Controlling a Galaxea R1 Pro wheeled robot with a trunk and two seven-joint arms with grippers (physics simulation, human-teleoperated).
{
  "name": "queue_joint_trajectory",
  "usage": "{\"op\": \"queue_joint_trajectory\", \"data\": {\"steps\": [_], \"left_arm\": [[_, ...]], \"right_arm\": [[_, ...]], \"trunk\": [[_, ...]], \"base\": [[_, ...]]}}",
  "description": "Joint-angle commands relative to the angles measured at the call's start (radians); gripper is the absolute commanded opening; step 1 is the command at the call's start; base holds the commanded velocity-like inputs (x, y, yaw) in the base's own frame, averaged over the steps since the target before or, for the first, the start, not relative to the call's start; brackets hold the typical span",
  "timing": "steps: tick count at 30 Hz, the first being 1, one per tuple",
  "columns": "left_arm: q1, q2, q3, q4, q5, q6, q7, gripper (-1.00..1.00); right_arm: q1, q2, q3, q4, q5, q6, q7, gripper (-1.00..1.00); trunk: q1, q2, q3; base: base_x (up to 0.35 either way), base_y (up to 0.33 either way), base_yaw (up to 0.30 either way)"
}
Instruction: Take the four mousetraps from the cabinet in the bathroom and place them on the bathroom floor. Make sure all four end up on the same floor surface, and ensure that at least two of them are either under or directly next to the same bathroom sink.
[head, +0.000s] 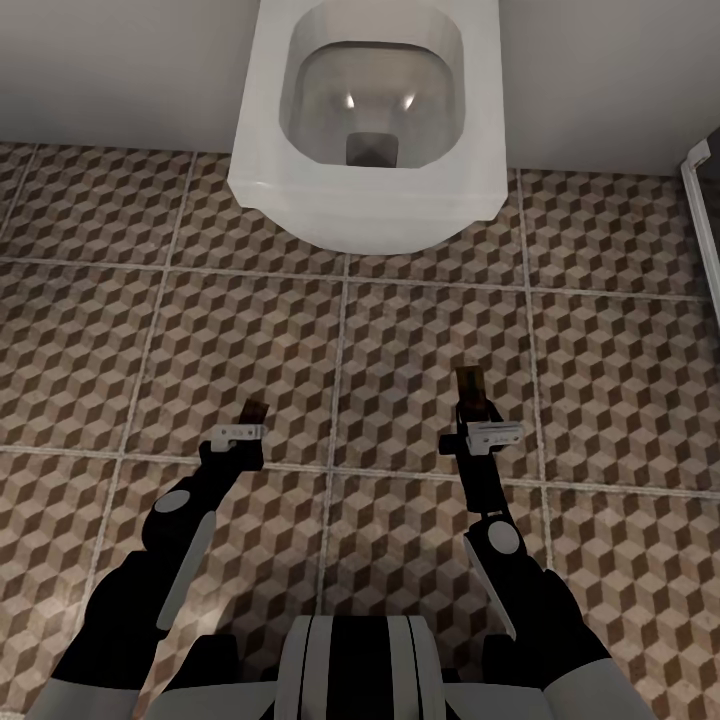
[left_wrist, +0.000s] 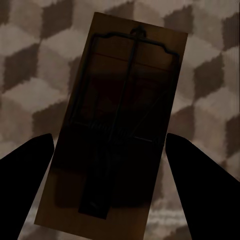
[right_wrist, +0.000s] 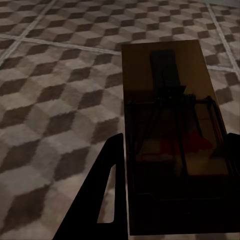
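Left gripper (head: 252, 418): held out over the bathroom floor (head: 250, 340), on the left of the head view. Its two dark fingers (left_wrist: 25, 170) stand one at each long side of a mousetrap (left_wrist: 120, 130), the trap's rear end between them.
Left mousetrap: flat tan board with a dark wire frame and bar, shown from above in the left wrist view, its long axis running away from the gripper. In the head view its tip (head: 254, 409) juts ahead of the gripper. Grip contact: cannot tell; the fingers look slightly apart from the board's edges.
Right gripper (head: 474, 405): held out over the floor, on the right of the head view, closed on a second mousetrap (right_wrist: 172, 140).
Right mousetrap: board level, projecting forward beyond the fingers (right_wrist: 102, 200); dark wire parts and a red patch on its upper face.
Floor: cube-pattern tiles with pale grout lines, below both traps.
Toilet (head: 370, 190): white, against the wall, directly ahead of both grippers and well apart from them.
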Motion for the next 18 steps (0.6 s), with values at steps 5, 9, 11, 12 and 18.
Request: {"op": "queue_joint_trajectory", "data": {"steps": [5, 9, 11, 12, 18], "left_arm": [[0.0, 0.001, -0.002, -0.02, 0.01, 0.006, 0.008, -1.0], [0.0, 0.001, -0.002, -0.024, 0.01, 0.006, 0.008, -1.0], [0.0, 0.001, -0.002, -0.025, 0.01, 0.006, 0.008, -1.0], [0.0, 0.001, -0.002, -0.025, 0.01, 0.006, 0.008, -1.0], [0.0, 0.001, -0.002, -0.026, 0.01, 0.006, 0.008, -1.0]], "right_arm": [[-0.001, 0.0, 0.002, 0.0, 0.009, 0.001, -0.009, -1.0], [-0.001, 0.001, 0.002, 0.0, 0.009, 0.001, -0.01, -1.0], [-0.001, 0.001, 0.002, 0.0, 0.009, 0.001, -0.01, -1.0], [-0.001, 0.001, 0.002, 0.0, 0.009, 0.001, -0.01, -1.0], [-0.001, 0.0, 0.002, 0.0, 0.009, 0.0, -0.01, -1.0]], "trunk": [[0.0, 0.0, 0.0], [0.002, -0.001, 0.0], [0.003, -0.002, 0.0], [0.003, -0.002, 0.0], [0.006, -0.003, 0.0]], "base": [[0.0, 0.0, 0.0], [0.0, 0.0, 0.0], [0.0, 0.0, 0.0], [0.0, 0.0, 0.0], [0.0, 0.0, 0.0]]}}
